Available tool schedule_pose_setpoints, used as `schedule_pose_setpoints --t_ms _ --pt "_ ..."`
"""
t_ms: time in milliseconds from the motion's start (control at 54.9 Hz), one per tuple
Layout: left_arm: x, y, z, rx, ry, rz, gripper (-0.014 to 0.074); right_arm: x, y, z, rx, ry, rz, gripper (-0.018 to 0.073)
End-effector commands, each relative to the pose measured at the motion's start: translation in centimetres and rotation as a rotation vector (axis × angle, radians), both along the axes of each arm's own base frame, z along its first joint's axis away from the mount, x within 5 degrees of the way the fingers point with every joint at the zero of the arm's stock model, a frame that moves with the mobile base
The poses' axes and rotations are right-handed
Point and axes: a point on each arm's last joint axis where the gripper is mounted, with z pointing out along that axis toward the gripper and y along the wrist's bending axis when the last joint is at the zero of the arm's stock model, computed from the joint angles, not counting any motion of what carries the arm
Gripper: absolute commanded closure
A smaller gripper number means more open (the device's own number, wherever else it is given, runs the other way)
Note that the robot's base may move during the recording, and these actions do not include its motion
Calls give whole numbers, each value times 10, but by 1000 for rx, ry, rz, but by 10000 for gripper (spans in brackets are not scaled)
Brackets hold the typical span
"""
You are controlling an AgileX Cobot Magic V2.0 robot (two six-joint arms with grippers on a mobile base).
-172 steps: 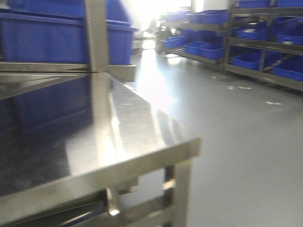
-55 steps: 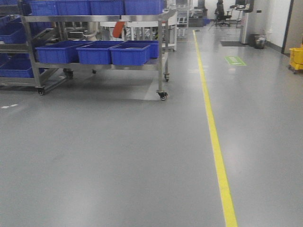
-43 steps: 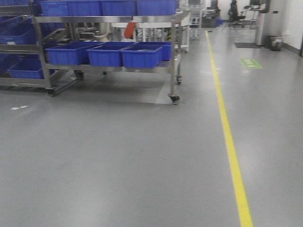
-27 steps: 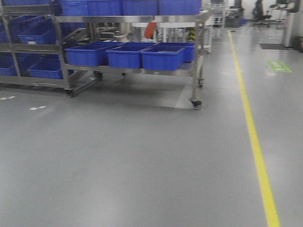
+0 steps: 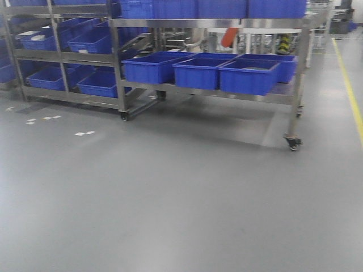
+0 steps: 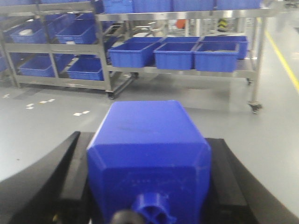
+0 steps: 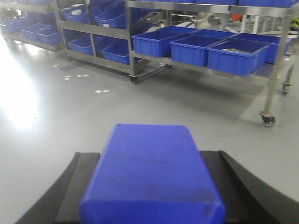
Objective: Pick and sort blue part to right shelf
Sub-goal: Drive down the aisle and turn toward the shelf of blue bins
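A blue part (image 6: 148, 158), a blocky plastic piece with a round boss on its near end, is seen in the left wrist view. It is clamped between the black fingers (image 6: 51, 182) of the left gripper (image 6: 147, 136), which flank it on both sides. An other blue part (image 7: 152, 177), a plain block, is held the same way in the right gripper (image 7: 150, 152), with a black finger pressed to each side.

Both parts are carried low and near, well apart from the racks. Bare grey floor (image 5: 170, 198) lies between the grippers and the racks.

The right shelf (image 5: 210, 23), a stainless-steel rack on casters (image 5: 293, 143), is seen far and right of centre. Three open-top blue bins (image 5: 197, 72) are lined up side by side on its lower level, and more blue bins (image 5: 215, 8) are set on its top level. Something lies in the rightmost lower bin, but it is too small to identify. An orange object (image 5: 229, 37) is seen behind the rack.

A second steel rack (image 5: 57, 56) with tilted blue bins stands just left of it. White tape marks (image 5: 84, 134) are stuck on the floor near that rack. A yellow floor line (image 5: 351, 90) runs along the far right.
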Motion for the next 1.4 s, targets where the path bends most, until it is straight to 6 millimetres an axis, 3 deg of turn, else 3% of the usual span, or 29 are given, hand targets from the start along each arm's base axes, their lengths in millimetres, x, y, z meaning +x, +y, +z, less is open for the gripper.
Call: schedule_pose_setpoints --t_ms 0,1384 --pt "-1 -1 17 -8 -102 -9 261 -6 -2 18 17 -133 -1 259" --pt "-1 -1 17 -9 -102 -9 261 -6 -2 18 17 -133 -1 259"
